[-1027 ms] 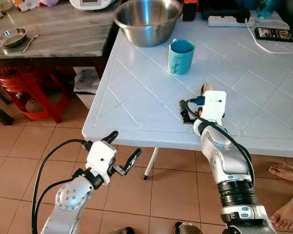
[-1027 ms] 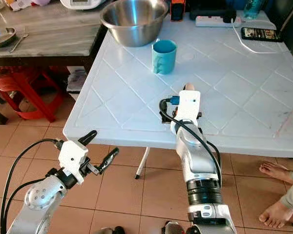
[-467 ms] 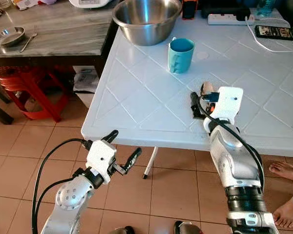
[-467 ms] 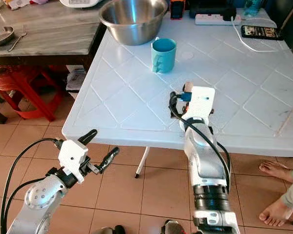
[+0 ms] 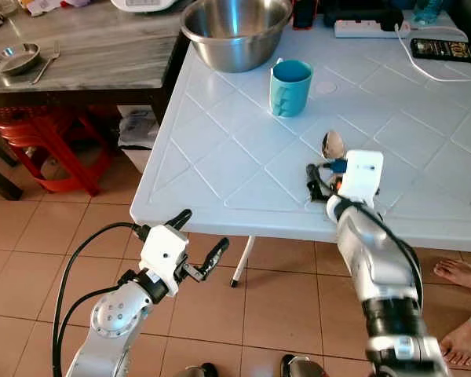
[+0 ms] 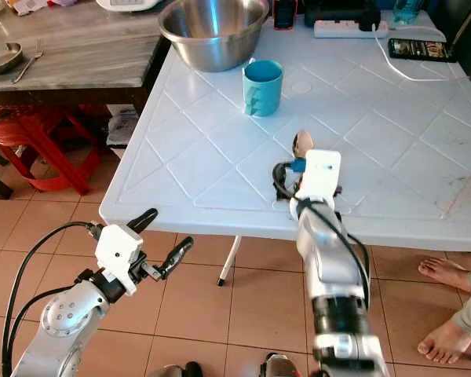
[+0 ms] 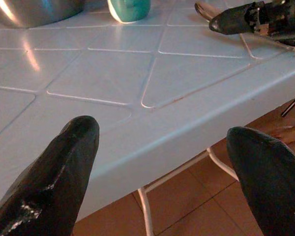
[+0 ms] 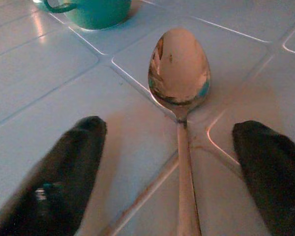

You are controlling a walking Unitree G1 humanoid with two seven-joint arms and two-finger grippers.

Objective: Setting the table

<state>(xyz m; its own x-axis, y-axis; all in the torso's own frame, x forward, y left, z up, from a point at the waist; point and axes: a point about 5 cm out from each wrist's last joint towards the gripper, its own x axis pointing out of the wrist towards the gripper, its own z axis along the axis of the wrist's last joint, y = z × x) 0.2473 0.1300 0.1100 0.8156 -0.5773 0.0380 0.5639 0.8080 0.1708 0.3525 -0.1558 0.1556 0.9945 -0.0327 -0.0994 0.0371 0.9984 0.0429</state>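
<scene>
my right gripper, jaws open astride the spoon flat on the worktop; i should close the jaws on it to pick it up. left gripper idle, jaws open.

White table near edge bare, teal mug, steel bowl behind

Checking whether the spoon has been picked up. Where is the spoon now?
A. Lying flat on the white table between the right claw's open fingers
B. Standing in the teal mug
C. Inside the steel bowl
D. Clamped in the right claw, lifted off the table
A: the spoon lies flat on the white table, with the right claw open around its handle, fingers apart on either side.
</scene>
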